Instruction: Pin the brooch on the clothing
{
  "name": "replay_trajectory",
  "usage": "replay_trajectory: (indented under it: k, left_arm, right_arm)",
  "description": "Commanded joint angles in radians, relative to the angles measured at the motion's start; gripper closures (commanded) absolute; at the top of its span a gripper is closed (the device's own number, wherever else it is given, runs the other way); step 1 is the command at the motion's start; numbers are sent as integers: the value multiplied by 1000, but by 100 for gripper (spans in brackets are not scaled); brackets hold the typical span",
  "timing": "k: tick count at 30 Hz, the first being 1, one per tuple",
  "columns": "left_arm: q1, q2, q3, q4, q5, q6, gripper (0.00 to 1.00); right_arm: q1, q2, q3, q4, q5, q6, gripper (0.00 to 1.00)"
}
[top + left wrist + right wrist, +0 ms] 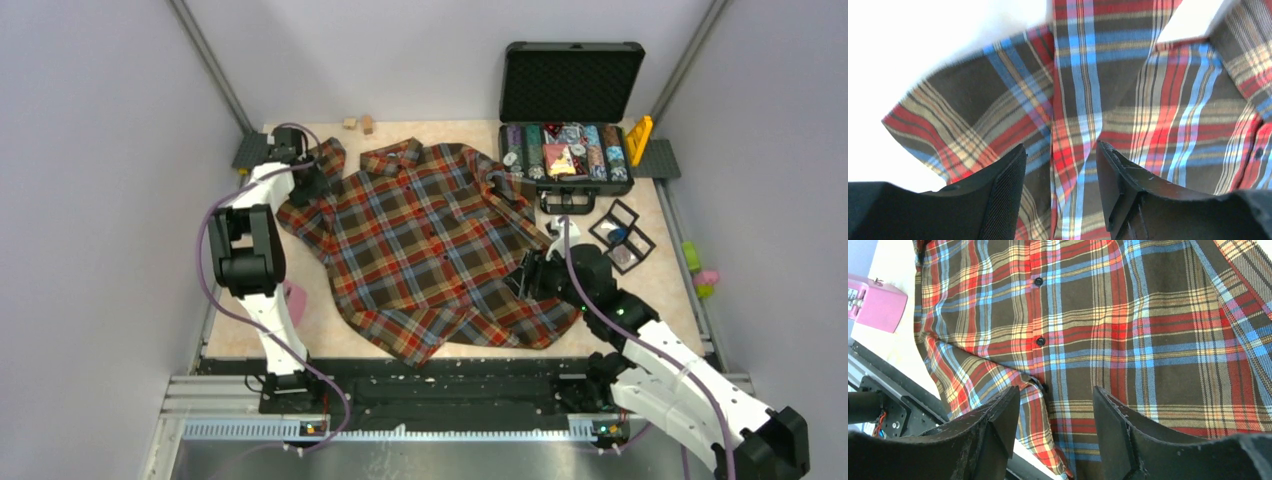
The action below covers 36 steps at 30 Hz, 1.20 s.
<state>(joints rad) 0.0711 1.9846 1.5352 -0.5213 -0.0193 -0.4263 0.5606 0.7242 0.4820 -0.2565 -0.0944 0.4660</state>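
The plaid shirt lies spread front-up on the counter, collar toward the far edge, with an open black case just beyond the sleeve on the right side. The left hand hangs released over the sleeve at the far left corner, nothing between its fingers. The right hand — likewise released and empty — hangs above the buttoned front near the hem, a pink block lying off the shirt's edge; the brooch is too small to pick out in any view.
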Motion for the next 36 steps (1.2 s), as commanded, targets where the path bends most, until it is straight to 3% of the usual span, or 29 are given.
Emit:
replay_trajectory:
  k: [1, 7, 11, 17, 21, 36]
  left_arm:
    - [8, 43, 82, 109, -79, -18, 42]
    - [10, 140, 160, 114, -63, -11, 45]
    - [19, 185, 194, 114, -71, -5, 55]
    - [29, 191, 171, 146, -12, -12, 56]
    - [30, 194, 164, 169, -1, -14, 63]
    - [33, 219, 190, 133, -16, -18, 63]
  right_arm:
    - [10, -31, -18, 11, 16, -12, 43]
    - [10, -4, -34, 26, 13, 2, 47]
    - [10, 9, -33, 32, 15, 5, 49]
    - [10, 41, -29, 39, 16, 2, 51]
    - [10, 66, -26, 56, 5, 6, 53]
    - [10, 85, -20, 58, -6, 3, 55]
